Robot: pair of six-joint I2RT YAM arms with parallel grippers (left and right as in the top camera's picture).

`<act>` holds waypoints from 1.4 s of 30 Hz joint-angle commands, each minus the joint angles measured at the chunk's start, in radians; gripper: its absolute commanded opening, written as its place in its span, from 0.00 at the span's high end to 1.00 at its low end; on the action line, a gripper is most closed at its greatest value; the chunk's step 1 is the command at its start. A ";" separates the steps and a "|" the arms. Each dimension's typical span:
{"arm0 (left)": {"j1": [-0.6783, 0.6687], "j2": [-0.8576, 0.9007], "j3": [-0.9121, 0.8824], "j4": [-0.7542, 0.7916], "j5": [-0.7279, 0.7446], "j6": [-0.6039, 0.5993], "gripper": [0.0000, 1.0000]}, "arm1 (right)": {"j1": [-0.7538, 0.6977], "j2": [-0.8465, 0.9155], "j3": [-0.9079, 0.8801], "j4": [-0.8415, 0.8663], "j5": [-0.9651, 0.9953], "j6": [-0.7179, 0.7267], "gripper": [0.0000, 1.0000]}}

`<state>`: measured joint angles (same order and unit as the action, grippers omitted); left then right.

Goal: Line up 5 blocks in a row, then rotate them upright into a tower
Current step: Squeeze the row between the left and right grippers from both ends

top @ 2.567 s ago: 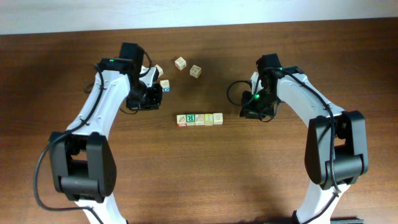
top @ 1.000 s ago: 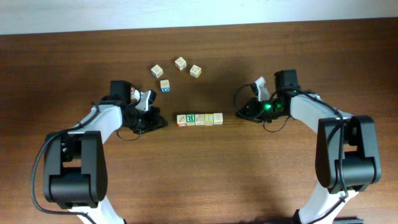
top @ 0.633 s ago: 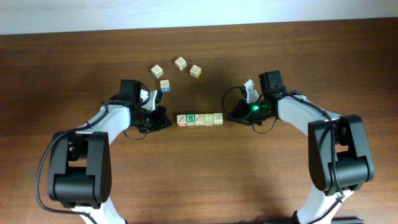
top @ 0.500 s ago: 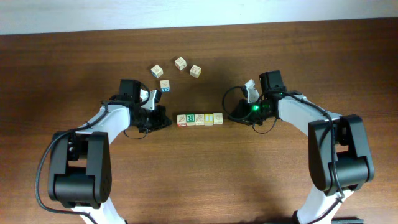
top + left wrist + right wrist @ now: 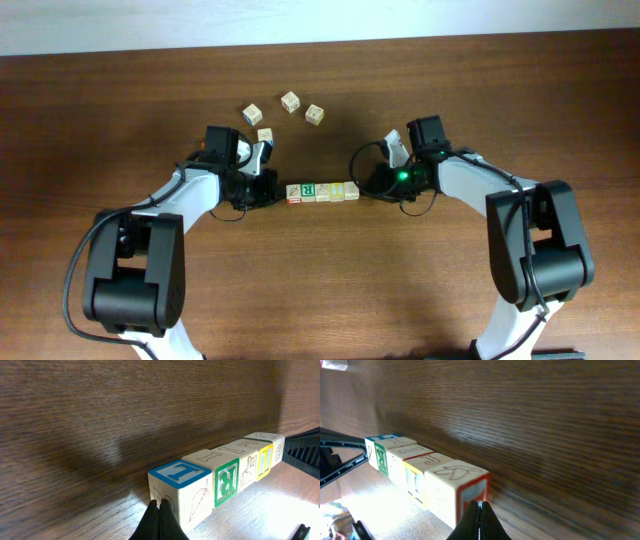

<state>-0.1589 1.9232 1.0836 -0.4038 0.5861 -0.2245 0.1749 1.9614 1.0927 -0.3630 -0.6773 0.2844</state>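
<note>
Row of small wooden alphabet blocks point(image 5: 415, 472) lies end to end, touching, on dark brown wooden worktop point(image 5: 545, 420). Right gripper point(image 5: 480, 512), fingers pressed together, tip at red-bordered face of nearest cream block point(image 5: 447, 485); yellow and green faces beyond it.

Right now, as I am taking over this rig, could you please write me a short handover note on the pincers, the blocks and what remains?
Left pincer: shut, empty, tips at the left end block of the row.
Right pincer: shut, empty, tips at the right end block.
Blocks: the five blocks lie in one tight straight row mid-table, between the two pincers. Four loose cubes lie behind, apart from the row.
Done: row lined up, a pincer set at each end.
Left: turning the row. Actual contact at either end cannot be confirmed.
</note>
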 commanded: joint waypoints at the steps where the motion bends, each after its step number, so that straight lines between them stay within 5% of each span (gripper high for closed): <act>1: 0.002 -0.005 -0.006 0.003 0.000 0.028 1.00 | 0.033 0.009 -0.008 0.020 -0.011 -0.026 0.96; 42: 0.020 -0.005 -0.005 0.029 -0.111 0.027 1.00 | 0.041 0.009 -0.008 0.014 -0.006 -0.026 0.96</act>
<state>-0.1436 1.9232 1.0836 -0.3798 0.4877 -0.2176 0.2066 1.9614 1.0927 -0.3473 -0.6777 0.2722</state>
